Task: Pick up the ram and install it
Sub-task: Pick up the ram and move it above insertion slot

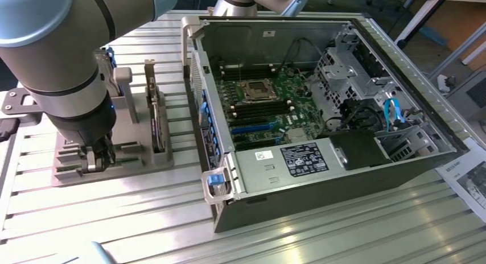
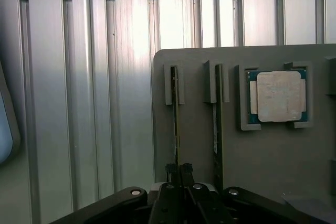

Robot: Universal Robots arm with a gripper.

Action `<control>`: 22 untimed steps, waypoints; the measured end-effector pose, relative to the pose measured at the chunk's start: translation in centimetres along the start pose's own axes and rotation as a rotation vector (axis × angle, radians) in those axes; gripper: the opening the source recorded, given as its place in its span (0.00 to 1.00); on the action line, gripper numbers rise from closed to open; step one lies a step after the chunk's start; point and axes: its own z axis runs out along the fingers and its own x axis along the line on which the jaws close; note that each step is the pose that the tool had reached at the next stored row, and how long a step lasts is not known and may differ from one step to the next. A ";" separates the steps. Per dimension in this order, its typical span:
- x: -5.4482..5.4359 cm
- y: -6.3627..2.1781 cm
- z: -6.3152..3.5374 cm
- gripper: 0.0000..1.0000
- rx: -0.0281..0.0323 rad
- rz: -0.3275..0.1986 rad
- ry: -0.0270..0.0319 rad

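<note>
The ram (image 2: 176,114) stands on edge in the outer slot of a grey holder (image 2: 262,156), seen as a thin green-edged strip. My gripper (image 2: 178,174) is right over its middle, with both black fingertips pressed together on the strip. In the exterior view the gripper (image 1: 97,160) reaches down into the holder (image 1: 122,167) at the exterior view's left, beside the open computer case (image 1: 395,161). The motherboard (image 1: 266,104) with its long memory slots lies inside the case.
A second, darker card (image 2: 217,124) stands in the neighbouring slot, and a square silver CPU chip (image 2: 277,96) lies in a pocket of the holder. The dark upright card (image 1: 157,127) rises close to the arm. Ribbed aluminium table (image 1: 319,235) surrounds everything.
</note>
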 end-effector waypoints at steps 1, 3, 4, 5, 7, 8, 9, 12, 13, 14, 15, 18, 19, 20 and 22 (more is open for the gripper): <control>0.0 0.00 -0.05 0.12 -0.0002 0.000 0.0001; 0.0 0.00 -0.17 0.12 -0.0003 -0.001 -0.0001; 0.0 0.00 -0.25 0.12 -0.0003 -0.001 -0.0002; 0.0 0.01 -0.29 0.12 -0.0002 -0.001 -0.0003; 0.0 0.00 -0.38 0.12 -0.0002 -0.002 -0.0006; 0.0 0.01 -0.45 0.12 -0.0003 -0.002 -0.0006; 0.0 0.01 -0.52 0.12 -0.0003 -0.003 -0.0008; 0.0 0.01 -0.68 0.12 -0.0004 -0.004 -0.0012; 0.0 0.01 -0.75 0.12 -0.0004 -0.004 -0.0015; 0.0 0.01 -0.81 0.12 -0.0003 -0.004 -0.0017; 0.0 0.01 -0.87 0.12 -0.0004 -0.005 -0.0019; 0.0 0.01 -0.98 0.12 -0.0003 -0.005 -0.0022; 0.0 0.01 -1.02 0.12 -0.0003 -0.005 -0.0023; 0.0 0.02 -1.07 0.12 -0.0004 -0.006 -0.0024; 0.0 0.02 -1.18 0.12 -0.0006 -0.006 -0.0025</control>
